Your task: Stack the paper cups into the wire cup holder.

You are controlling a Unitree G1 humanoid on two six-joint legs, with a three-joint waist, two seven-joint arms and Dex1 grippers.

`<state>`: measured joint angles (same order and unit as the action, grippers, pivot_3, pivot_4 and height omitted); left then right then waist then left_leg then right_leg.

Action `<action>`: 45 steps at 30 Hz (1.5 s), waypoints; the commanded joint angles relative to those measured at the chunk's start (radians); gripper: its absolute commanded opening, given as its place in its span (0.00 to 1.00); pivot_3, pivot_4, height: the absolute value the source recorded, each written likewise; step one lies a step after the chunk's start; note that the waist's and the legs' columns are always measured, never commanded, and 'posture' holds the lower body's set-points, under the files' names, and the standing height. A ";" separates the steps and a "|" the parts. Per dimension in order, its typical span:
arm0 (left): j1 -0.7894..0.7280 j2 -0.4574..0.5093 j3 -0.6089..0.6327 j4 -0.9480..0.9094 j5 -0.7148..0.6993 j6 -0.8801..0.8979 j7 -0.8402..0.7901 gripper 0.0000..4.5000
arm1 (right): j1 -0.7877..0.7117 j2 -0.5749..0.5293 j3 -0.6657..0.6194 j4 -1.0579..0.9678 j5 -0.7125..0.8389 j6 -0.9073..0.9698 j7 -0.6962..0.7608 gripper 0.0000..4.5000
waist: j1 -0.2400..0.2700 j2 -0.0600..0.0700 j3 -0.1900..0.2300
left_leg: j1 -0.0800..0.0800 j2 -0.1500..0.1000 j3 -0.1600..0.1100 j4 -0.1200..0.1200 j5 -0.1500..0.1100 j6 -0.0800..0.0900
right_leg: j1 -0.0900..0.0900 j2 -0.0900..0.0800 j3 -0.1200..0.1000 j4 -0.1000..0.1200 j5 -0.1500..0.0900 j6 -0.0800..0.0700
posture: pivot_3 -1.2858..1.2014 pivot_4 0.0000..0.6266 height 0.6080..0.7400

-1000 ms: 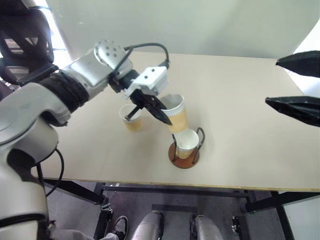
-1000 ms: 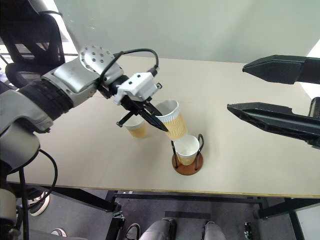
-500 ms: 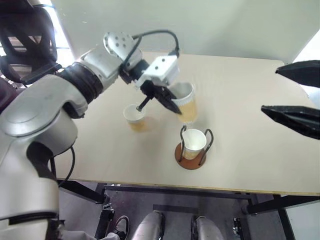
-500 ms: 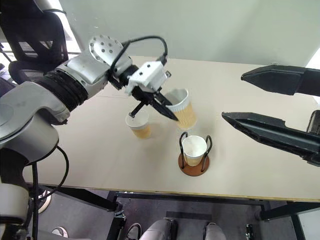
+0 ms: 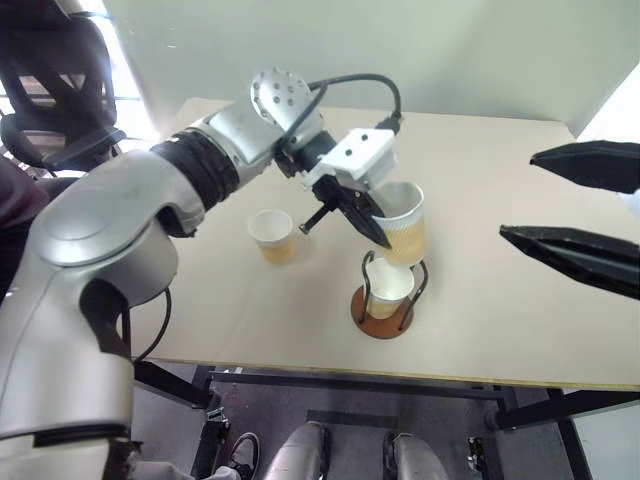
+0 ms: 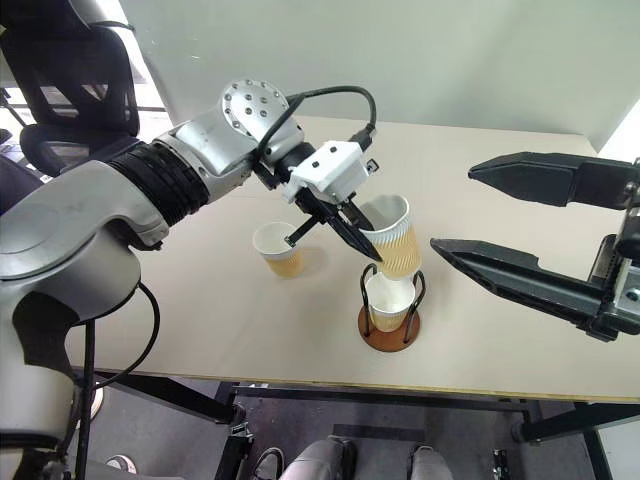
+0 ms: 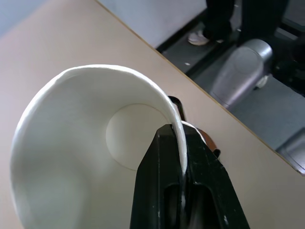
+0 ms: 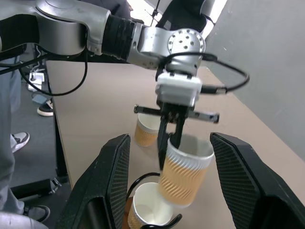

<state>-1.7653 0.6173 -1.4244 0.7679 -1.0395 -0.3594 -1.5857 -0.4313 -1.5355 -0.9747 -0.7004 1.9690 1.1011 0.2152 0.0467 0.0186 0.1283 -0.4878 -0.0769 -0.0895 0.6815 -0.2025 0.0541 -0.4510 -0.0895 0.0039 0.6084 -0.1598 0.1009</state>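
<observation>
held cup (image 6: 396,237): mouth facing up, long axis tilting, hanging just above holder | left gripper (image 6: 372,250): pinching its rim | right gripper (image 6: 452,215): gaping, holding nothing | cups: three — one sitting upright in wire cup holder (image 6: 389,328), one standing on table (image 6: 200,300) at (image 6: 277,249)

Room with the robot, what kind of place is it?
Probably an office or lab: a plain table on metal legs, a black office chair by a bright window, and bare walls.
</observation>
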 commanded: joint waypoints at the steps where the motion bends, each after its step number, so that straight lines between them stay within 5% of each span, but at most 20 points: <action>1: -0.049 -0.020 -0.030 0.021 -0.001 -0.042 -0.029 0.00 | 0.004 -0.015 -0.060 0.000 0.003 -0.019 -0.020 0.60 | -0.001 0.000 0.000 | 0.000 0.000 0.000 0.000 0.000 0.000 | 0.000 0.000 0.000 0.000 0.000 0.000 | 0.52 0.24 1.00; 19: -0.065 -0.079 -0.191 0.063 0.030 -0.153 -0.029 0.00 | 0.094 -0.022 -0.143 -0.036 0.003 -0.041 -0.055 0.60 | 0.002 0.000 0.000 | 0.000 0.000 0.001 0.001 -0.003 0.003 | 0.001 0.000 0.000 0.000 0.001 0.002 | 0.52 0.24 1.00; 33: -0.064 -0.120 -0.196 0.101 0.050 -0.165 -0.029 0.00 | 0.172 -0.012 -0.223 -0.062 0.003 -0.050 -0.068 0.60 | 0.003 0.000 0.000 | 0.000 0.000 0.001 0.002 -0.005 0.006 | 0.001 0.000 0.000 0.000 0.002 0.002 | 0.52 0.24 1.00; 41: -0.067 -0.134 -0.182 0.139 0.079 -0.176 -0.029 0.61 | 0.205 -0.005 -0.253 -0.062 0.003 -0.047 -0.065 0.60 | 0.003 0.000 0.000 | 0.000 0.000 0.001 0.002 -0.005 0.006 | 0.001 0.000 0.000 0.000 0.002 0.002 | 0.52 0.24 1.00; 45: -0.056 -0.176 -0.063 0.217 0.084 -0.135 -0.029 0.61 | 0.215 -0.001 -0.258 -0.062 0.003 -0.045 -0.065 0.60 | 0.003 0.000 0.000 | 0.000 0.000 0.001 0.002 -0.005 0.006 | 0.001 0.000 0.000 0.000 0.002 0.002 | 0.52 0.24 1.00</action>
<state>-1.7890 0.4643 -1.5930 0.9321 -0.9504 -0.5121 -1.5864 -0.2118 -1.5398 -1.1977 -0.7698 1.9705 1.0714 0.1580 0.0497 0.0186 0.1283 -0.4881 -0.0771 -0.0884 0.6834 -0.2073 0.0601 -0.4502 -0.0898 0.0043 0.6083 -0.1574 0.1027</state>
